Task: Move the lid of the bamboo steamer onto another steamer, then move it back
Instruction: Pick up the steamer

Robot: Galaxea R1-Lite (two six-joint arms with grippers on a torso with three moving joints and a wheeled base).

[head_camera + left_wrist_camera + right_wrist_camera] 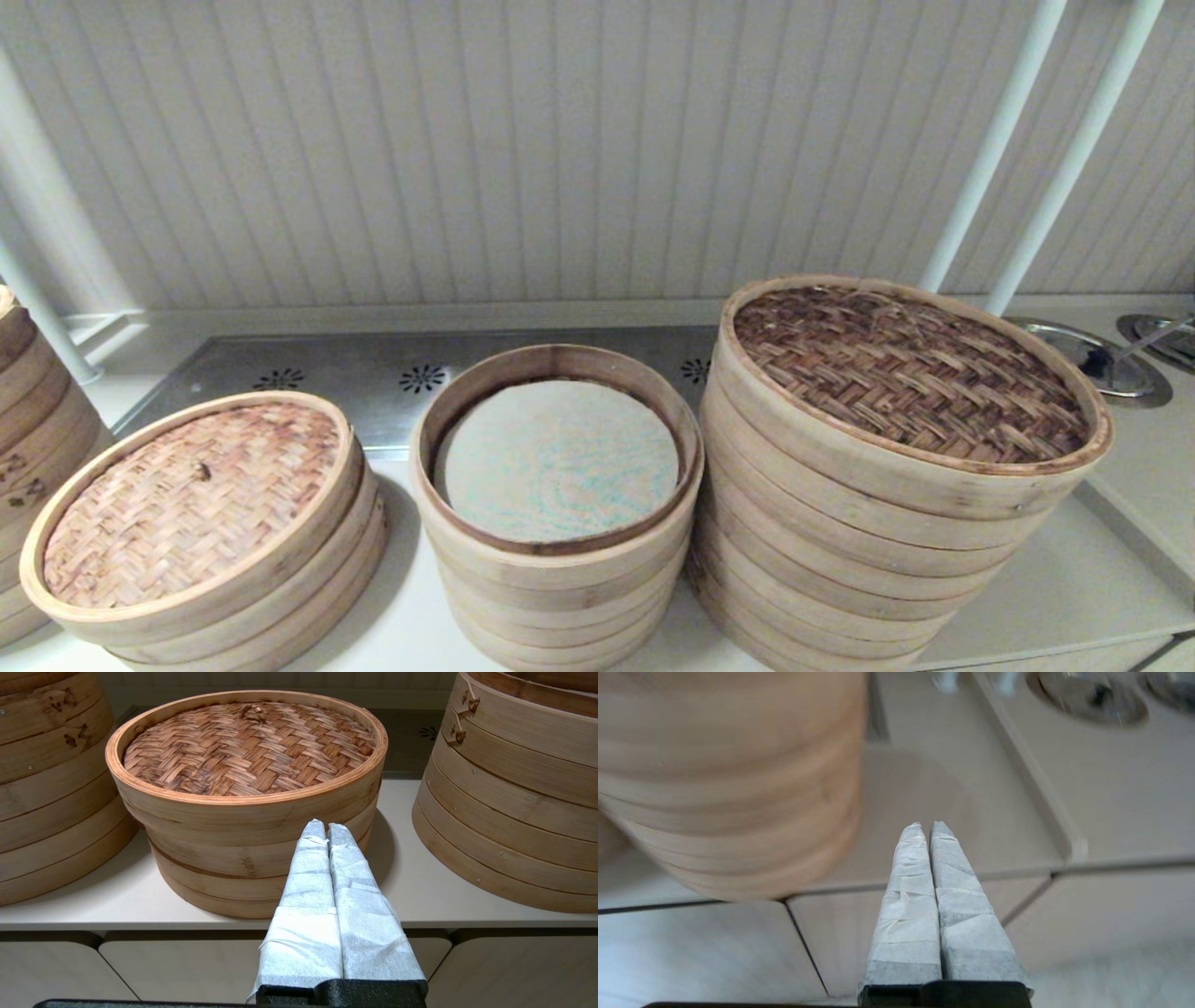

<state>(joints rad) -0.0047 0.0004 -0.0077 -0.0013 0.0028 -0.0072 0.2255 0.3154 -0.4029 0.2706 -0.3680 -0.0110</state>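
Note:
The bamboo steamer lid (910, 373), dark brown herringbone weave in a pale rim, rests on top of the widest steamer stack (840, 569) at the right; it hides that stack's liner. Neither gripper shows in the head view. My left gripper (325, 828) is shut and empty, in front of the counter's front edge, pointing at the low stack. My right gripper (926, 828) is also shut and empty, by the counter's front edge, to the right of the wide stack (738, 788).
The narrower stack (560, 588) in the middle stands uncovered, its greenish-speckled liner (557, 460) showing. A low stack carries a pale knobbed lid (191, 504). Another stack (28, 439) stands at the far left. Metal dishes (1092, 359) and white poles (990, 149) are at the back right.

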